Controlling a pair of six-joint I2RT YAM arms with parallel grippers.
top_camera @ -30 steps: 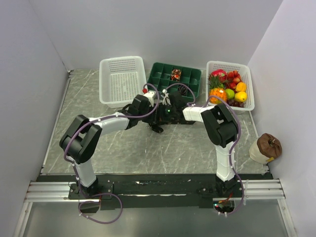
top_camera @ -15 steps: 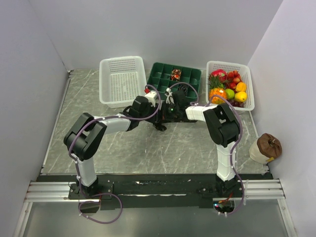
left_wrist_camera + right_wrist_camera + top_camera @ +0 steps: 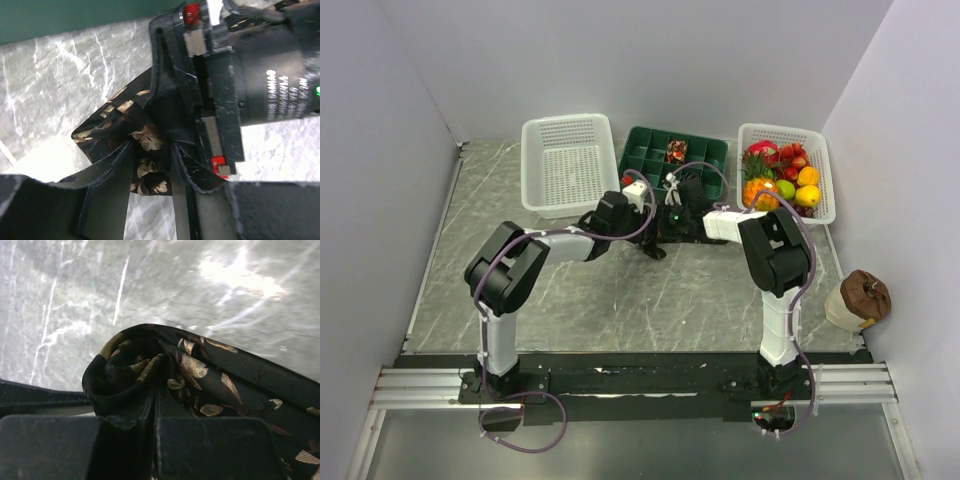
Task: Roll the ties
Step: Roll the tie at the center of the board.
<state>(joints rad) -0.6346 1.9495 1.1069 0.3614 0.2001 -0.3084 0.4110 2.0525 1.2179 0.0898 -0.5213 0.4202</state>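
You are working tight against the near edge of the green tray (image 3: 705, 175), with the white basket (image 3: 565, 165) flanking on the left and the fruit basket (image 3: 783, 129) on the right. The open room is lying toward you, across the near half of the grey marbled bench (image 3: 620, 290). Plain pale walls (image 3: 650, 60) are closing in on three sides.

The left hand (image 3: 150, 160) is part open around a bunched fold of the dark, gold-flecked tie (image 3: 200, 372). The right hand (image 3: 155, 407) is clamping narrowly on the same tie, its fingers pressed together over the cloth. The tie is sitting between the two hands, which are hiding it almost wholly from above. Whether it is touching the bench, you cannot tell, and its length is running out of the right wrist view.
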